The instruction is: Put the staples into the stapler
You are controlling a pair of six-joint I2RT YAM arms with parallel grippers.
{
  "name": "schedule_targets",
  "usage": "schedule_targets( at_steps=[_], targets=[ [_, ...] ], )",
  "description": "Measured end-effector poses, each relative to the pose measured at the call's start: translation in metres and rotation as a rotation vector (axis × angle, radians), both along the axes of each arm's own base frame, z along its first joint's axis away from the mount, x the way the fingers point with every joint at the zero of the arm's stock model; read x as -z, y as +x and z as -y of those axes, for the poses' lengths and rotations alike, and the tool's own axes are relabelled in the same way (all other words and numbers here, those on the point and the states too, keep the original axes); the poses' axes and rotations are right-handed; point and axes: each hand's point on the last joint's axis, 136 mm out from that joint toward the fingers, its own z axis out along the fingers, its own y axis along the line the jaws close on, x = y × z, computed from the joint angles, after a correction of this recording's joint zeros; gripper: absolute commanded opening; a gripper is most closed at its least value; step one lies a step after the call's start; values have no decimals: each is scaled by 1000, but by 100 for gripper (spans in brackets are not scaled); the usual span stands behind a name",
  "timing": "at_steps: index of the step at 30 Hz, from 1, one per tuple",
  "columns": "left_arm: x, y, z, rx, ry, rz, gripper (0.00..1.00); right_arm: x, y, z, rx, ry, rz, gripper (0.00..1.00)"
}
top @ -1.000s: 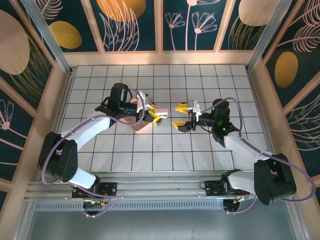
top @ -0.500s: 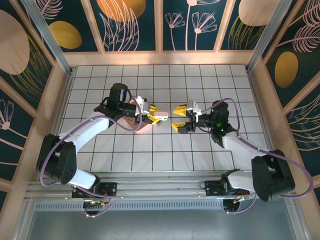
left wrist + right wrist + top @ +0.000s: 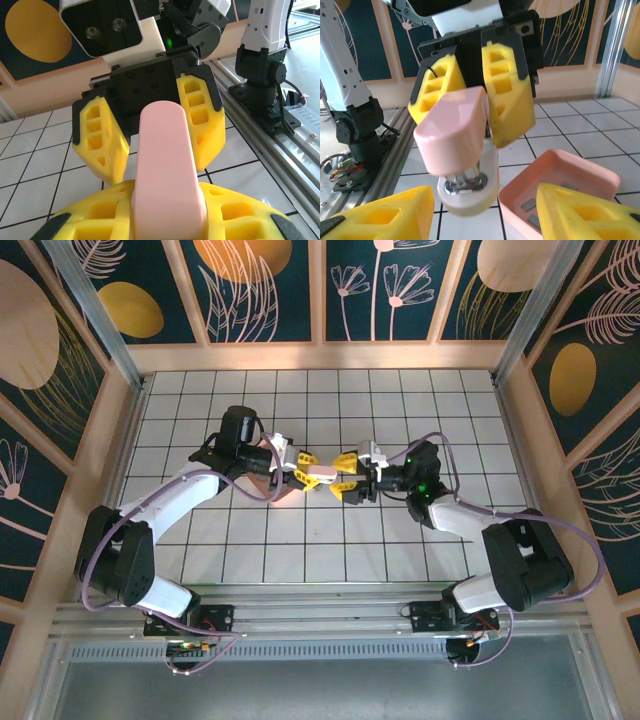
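The stapler (image 3: 452, 132) is held off the worktop (image 3: 400, 400), near the middle of the tiled surface, between the two arms. Its rounded pink top faces up and its whitish base sits underneath. In the right wrist view, the end that points toward that camera shows a strip of grey metal between the top and the base.

The left gripper (image 3: 302, 472) pinches the stapler by its sides. Its yellow fingers (image 3: 506, 95) press against the pink top from left and right, and the body sticks out past the fingertips toward the other arm.

The right gripper (image 3: 347, 477) faces it head-on with its jaws spread. In the left wrist view, its two yellow fingers (image 3: 199, 122) stand on either side of the stapler's free end. In its own wrist view the fingertips sit low and wide apart, with the stapler's end above the gap between them. Whether either finger touches the stapler cannot be told.

A pink tray (image 3: 600, 175) with a raised rim rests on the worktop just below and beside the stapler, under the left gripper in the top view. The staples (image 3: 528, 204) lie loose on its floor as a few small dark-grey strips, apart from one another. One is partly hidden behind the right gripper's finger.
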Motion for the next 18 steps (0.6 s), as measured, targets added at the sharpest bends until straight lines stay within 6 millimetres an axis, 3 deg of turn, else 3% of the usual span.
schedule_targets(
  at_steps=[6, 18],
  targets=[
    [-1, 1, 0, 1, -1, -4, 0, -3, 0, -2, -2, 11, 43, 47],
    [0, 4, 3, 5, 2, -39, 0, -6, 0, -5, 8, 16, 90, 40]
  ],
)
